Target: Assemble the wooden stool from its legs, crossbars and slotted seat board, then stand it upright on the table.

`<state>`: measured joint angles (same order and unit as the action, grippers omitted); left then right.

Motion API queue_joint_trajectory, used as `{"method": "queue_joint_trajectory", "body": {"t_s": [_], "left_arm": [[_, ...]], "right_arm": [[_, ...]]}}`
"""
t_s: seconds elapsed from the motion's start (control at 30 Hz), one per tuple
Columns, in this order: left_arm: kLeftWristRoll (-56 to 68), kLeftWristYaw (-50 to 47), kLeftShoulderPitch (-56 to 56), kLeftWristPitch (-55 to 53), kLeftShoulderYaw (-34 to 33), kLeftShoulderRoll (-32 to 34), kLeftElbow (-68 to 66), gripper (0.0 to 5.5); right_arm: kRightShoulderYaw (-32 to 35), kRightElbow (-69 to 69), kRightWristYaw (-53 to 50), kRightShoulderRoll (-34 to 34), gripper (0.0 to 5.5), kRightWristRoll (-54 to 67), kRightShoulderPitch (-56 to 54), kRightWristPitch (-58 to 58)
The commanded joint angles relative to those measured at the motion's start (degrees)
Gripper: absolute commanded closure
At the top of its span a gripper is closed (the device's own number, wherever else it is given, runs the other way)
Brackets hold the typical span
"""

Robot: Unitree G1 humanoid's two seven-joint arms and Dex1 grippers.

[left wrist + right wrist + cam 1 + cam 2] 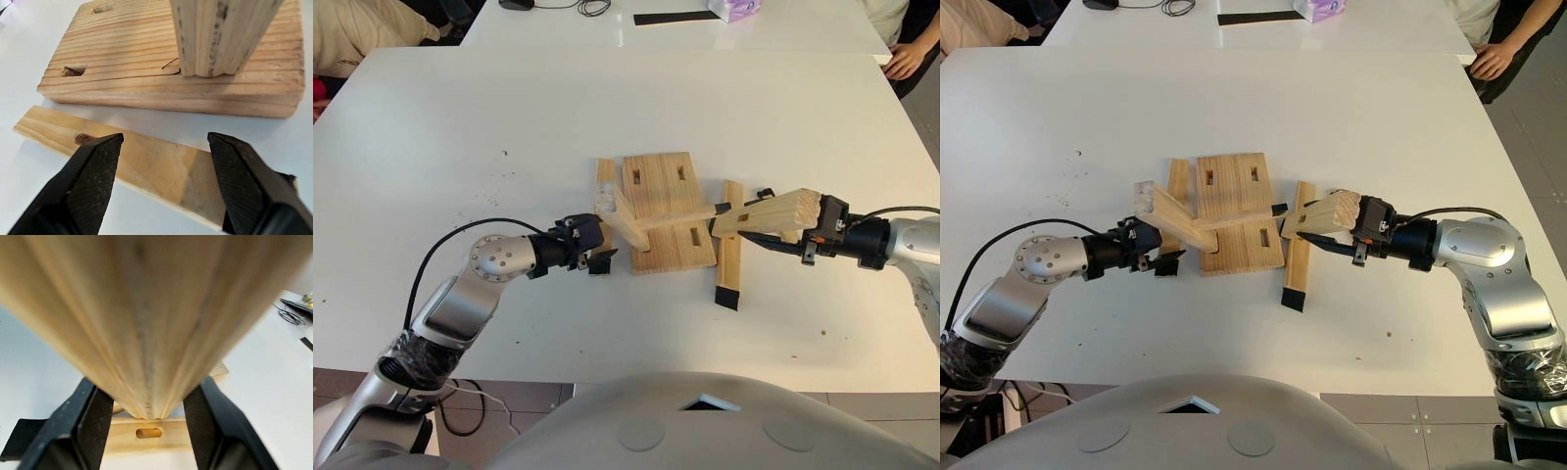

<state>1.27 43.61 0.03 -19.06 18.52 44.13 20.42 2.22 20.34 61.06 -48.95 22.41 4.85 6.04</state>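
The flat wooden seat board with slots (656,191) lies on the white tabletop (460,117). The right tool (146,387) squeezes a thick pale wooden leg (778,211) just beside the board's right edge. A thin wooden crossbar (680,216) runs from that leg over the board to a second thick wooden leg (625,223). The left tool (165,142) is part open and holds nothing. It sits over a flat wooden strip (146,166) just beside the board's left edge. Another flat wooden strip (729,259) with a black end lies near the right edge, partly under the held leg.
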Motion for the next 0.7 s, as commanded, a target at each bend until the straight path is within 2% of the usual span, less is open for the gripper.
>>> {"method": "queue_joint_trajectory", "body": {"t_s": [0.03, 0.37, 0.7], "left_arm": [[-2.35, 0.29, 2.25, -2.78, 1.65, 0.31, -2.25, 2.29], [-0.65, 0.85, 4.75, -2.46, -1.37, 0.8, -2.57, 2.29], [1.08, 2.88, 5.91, -1.74, -5.36, 3.08, -0.95, 2.29]], "right_arm": [[0.02, 2.76, 0.56, 0.21, 3.46, 1.95, 1.77, 2.05], [2.23, 7.82, 0.15, -0.38, 3.46, 5.52, 3.53, 6.0], [8.03, 10.31, -0.09, -2.97, 3.46, 12.31, -2.15, 12.53]]}}
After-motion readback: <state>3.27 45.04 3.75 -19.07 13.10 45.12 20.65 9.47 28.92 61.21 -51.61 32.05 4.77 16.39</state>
